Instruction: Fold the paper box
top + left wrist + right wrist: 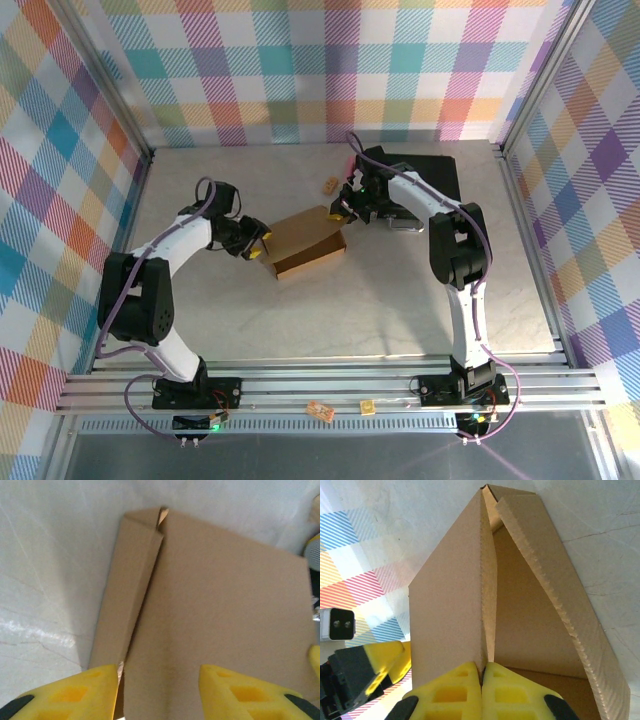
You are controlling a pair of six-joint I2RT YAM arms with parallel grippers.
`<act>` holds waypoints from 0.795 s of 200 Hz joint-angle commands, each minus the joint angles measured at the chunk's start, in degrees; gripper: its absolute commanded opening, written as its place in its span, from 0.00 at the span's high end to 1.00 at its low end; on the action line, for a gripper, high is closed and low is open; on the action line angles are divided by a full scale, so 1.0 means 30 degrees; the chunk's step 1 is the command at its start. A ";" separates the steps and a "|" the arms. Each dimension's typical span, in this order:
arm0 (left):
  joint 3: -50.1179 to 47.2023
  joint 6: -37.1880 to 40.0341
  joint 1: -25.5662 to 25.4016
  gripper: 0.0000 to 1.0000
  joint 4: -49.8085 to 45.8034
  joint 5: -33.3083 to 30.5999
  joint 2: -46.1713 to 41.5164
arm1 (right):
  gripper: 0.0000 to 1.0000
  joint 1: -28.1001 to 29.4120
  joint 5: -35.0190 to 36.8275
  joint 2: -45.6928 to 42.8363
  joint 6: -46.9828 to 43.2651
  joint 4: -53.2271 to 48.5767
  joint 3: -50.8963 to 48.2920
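Yellow fingers of the right tool [481, 672] are pinched together on the edge of the paper box's lid. The left tool [160, 677] stands with its jaws apart over the box's opposite end. The brown cardboard box sits mid-way across the table [400, 310], between both arms.

Work surface: flat white tabletop with faint grey marbling [330, 320], evenly lit, with soft patches of glare. Enclosure: pastel multicoloured plaid fabric walls [300, 70] at back, left and right. Silver aluminium corner posts [546, 76] frame the walls. A ribbed silver aluminium rail [330, 385] runs along the near edge.
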 commanded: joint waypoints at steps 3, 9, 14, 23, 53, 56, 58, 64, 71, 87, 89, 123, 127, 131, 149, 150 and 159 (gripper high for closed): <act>-0.0580 0.0250 -0.0183 0.56 -0.0383 -0.0618 0.0310 | 1.00 0.0213 0.1295 -0.0059 -0.0828 -0.1599 -0.0160; -0.0674 0.0267 -0.0182 0.57 -0.0313 -0.0634 0.0459 | 1.00 0.0213 0.1323 -0.0038 -0.0898 -0.1664 -0.0122; -0.0727 0.0267 -0.0207 0.57 -0.0121 -0.0578 0.0567 | 1.00 0.0241 0.1379 -0.0023 -0.1005 -0.1742 -0.0067; -0.0764 0.0267 -0.0290 0.59 0.0177 -0.0489 0.0810 | 1.00 0.0271 0.1564 0.0006 -0.1194 -0.1963 0.0044; -0.0567 0.0601 -0.0679 0.64 -0.0034 -0.1130 0.1699 | 0.92 0.0360 0.1919 0.0116 -0.1869 -0.2794 0.0568; -0.0630 0.0631 -0.0724 0.64 -0.0051 -0.1246 0.1751 | 0.91 0.0385 0.1951 0.0123 -0.1920 -0.2896 0.0623; -0.0702 0.0651 -0.0713 0.65 -0.0031 -0.1293 0.1784 | 0.89 0.0381 0.1986 0.0124 -0.1986 -0.2956 0.0670; -0.0828 0.0644 -0.0709 0.66 0.0045 -0.1413 0.1829 | 0.87 0.0389 0.2080 0.0124 -0.2103 -0.3183 0.0773; -0.1016 0.0647 -0.0709 0.66 0.0063 -0.1580 0.1821 | 0.83 0.0389 0.2224 0.0125 -0.2278 -0.3411 0.0875; -0.1249 0.0746 -0.0709 0.68 -0.0094 -0.2041 0.1848 | 0.76 0.0390 0.2591 0.0100 -0.2684 -0.4087 0.1203; -0.1266 0.0753 -0.0709 0.68 -0.0130 -0.2085 0.1859 | 0.76 0.0382 0.2644 0.0110 -0.2741 -0.4199 0.1262; -0.1256 0.0940 -0.0709 0.70 -0.0368 -0.2444 0.2042 | 0.63 0.0360 0.3386 0.0213 -0.3503 -0.5887 0.2162; -0.1220 0.0941 -0.0709 0.70 -0.0403 -0.2472 0.2087 | 0.62 0.0360 0.3542 0.0197 -0.3605 -0.6119 0.2273; -0.1165 0.0954 -0.0709 0.70 -0.0458 -0.2494 0.2097 | 0.61 0.0360 0.3720 0.0183 -0.3677 -0.6348 0.2356; -0.0952 0.1066 -0.0709 0.71 -0.0663 -0.2597 0.2107 | 0.59 0.0274 0.4426 -0.0039 -0.4254 -0.7233 0.2586; -0.0946 0.1077 -0.0709 0.71 -0.0666 -0.2597 0.2102 | 0.58 0.0273 0.4457 -0.0045 -0.4284 -0.7263 0.2583; -0.0826 0.1166 -0.0709 0.72 -0.0797 -0.2656 0.2144 | 0.57 0.0215 0.4597 -0.0297 -0.4586 -0.7434 0.2442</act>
